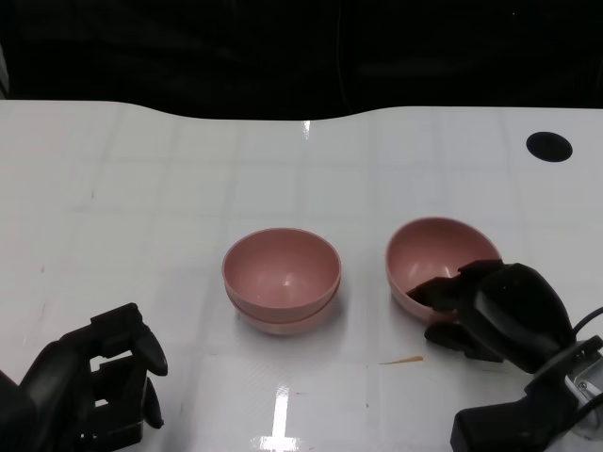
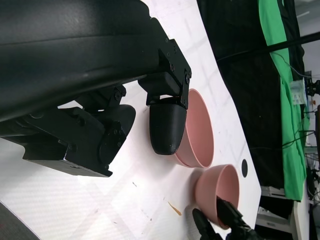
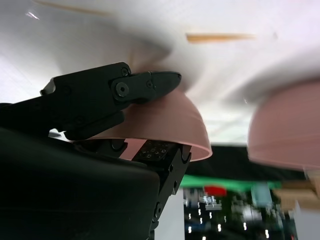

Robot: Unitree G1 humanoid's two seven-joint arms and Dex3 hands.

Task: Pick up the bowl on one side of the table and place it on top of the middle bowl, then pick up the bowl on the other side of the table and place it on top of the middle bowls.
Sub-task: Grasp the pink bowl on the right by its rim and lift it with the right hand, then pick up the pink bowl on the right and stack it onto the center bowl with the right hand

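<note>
- The white counter [image 1: 170, 188] ends at a dark, curved far edge; you have open surface between that edge and the bowls.
- A round black hole [image 1: 549, 146] sits near the far right corner, well apart from the bowls.
- The middle stack [image 1: 281, 280] stands at the centre: two pink bowls nested, the upper rim level, both upright.
- The right bowl [image 1: 435, 264] sits just beside the stack, a gap of bare counter between them. It is pink, smooth and tilted, its opening turned up and slightly away from the stack.
- Your right hand [image 1: 490, 311] is closing on the right bowl: its fingers [image 3: 150, 85] are inside the rim and the thumb is outside the wall, as the right wrist view shows.
- Your left hand [image 1: 99, 377] rests at the near left, well apart from the stack; its fingers [image 2: 167, 125] are curled in and hold nothing.
- A thin orange sliver [image 1: 403, 360] lies on the counter near the right hand.
</note>
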